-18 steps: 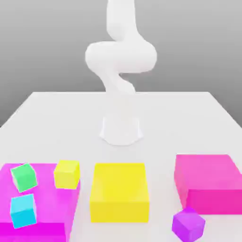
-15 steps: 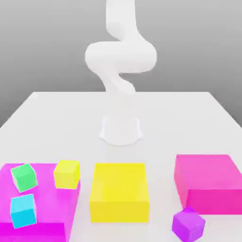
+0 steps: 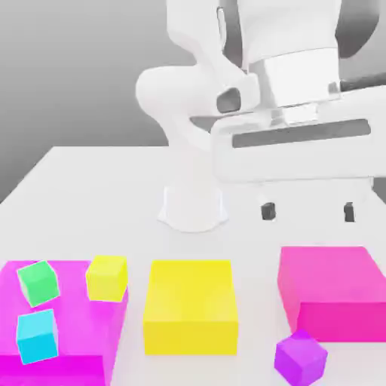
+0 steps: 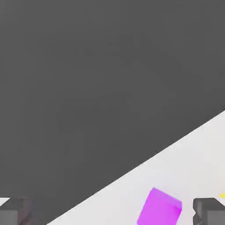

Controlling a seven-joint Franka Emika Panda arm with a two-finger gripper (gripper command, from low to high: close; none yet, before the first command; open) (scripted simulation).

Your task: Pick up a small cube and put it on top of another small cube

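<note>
You are at the approach step: your gripper hangs spread wide and empty above the table, while the small purple cube sits on the table at about 6 o'clock from the fingertips, just beside the big pink block. Next, I judge, you must descend over that cube, straddle it squarely, then close. No writing or brand is readable anywhere.

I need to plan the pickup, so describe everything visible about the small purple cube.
The small purple cube is a plain, matte, single-colour block with no markings, far smaller than the big pink block beside it. It sits flat on the white table, turned so one corner faces the exterior view, at that view's lower right just in front of the pink block. Nothing rests on it, and the open hand hangs well above.
</note>
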